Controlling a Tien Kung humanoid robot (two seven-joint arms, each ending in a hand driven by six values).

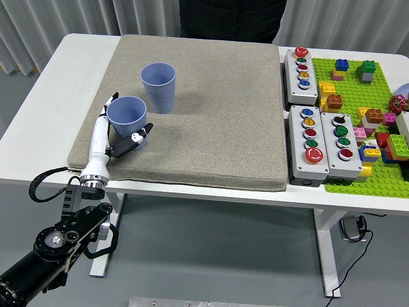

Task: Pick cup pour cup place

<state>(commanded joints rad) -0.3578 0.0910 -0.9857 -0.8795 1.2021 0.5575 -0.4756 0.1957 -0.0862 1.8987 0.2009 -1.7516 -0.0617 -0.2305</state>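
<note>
Cup-handling starts with the near cup (126, 115), which stands upright, mouth up, on the grey mat (211, 109) near its left edge.

Head view: my left robot hand (121, 131) is wrapped around that near cup. The white finger side runs up its left wall, with a tip showing at about 10 o'clock of the rim, and the dark thumb lies across its lower front at about 5 o'clock. So the fingers and thumb are pinching the cup between them, not spread. I cannot tell whether the base has left the mat or rests on it.

What comes next is letting go of the near cup and drawing my hand back. The second cup (158, 86) sits upright at about 1 o'clock from the one I hold, near it but with a gap of mat between the two. Both cups have their long axes vertical.

My left arm (51, 249) comes up from the lower left corner and is the only arm near either cup. My right arm does not appear in this view.

At 3 o'clock on the white surface (38, 83), well apart from the cups, are the button boxes (323, 137) and a green plate of toy bricks (367, 121). A person's dark torso (230, 19) stands at 12 o'clock behind the surface, with no hands showing.
</note>
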